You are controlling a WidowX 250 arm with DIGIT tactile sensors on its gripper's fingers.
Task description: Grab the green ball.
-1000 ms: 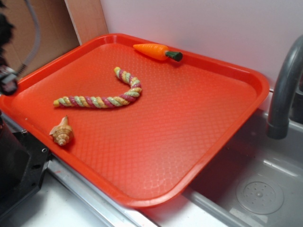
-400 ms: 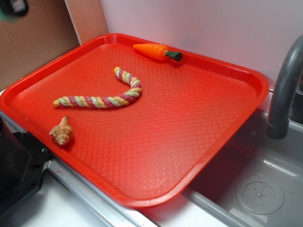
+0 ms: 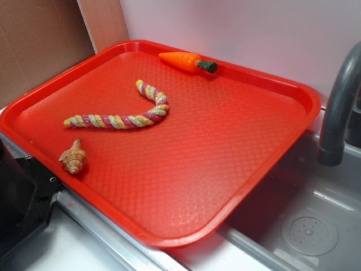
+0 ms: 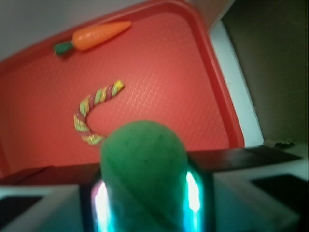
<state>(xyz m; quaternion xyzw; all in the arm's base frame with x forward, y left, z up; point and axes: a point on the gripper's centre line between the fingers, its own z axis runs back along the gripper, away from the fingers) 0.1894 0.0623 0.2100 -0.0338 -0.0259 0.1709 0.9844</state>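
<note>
Gone from the exterior view since earlier: claw [image 4: 145, 193], pinching green ball [image 4: 143, 166] between its fingers, above red tray [image 4: 227, 111] holding rope toy [image 4: 94, 111].

A white wall [image 3: 237, 28] stood behind, brown cardboard [image 3: 39, 39] at left, and a grey faucet [image 3: 338, 107] over what looked like a sink [image 3: 304, 226].

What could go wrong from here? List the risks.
1. The green ball sits between the gripper fingers, bulging above them; a shallow hold like this might let it slip.
2. If dropped, it would probably land on the red tray and could roll toward the rope toy or carrot.
</note>
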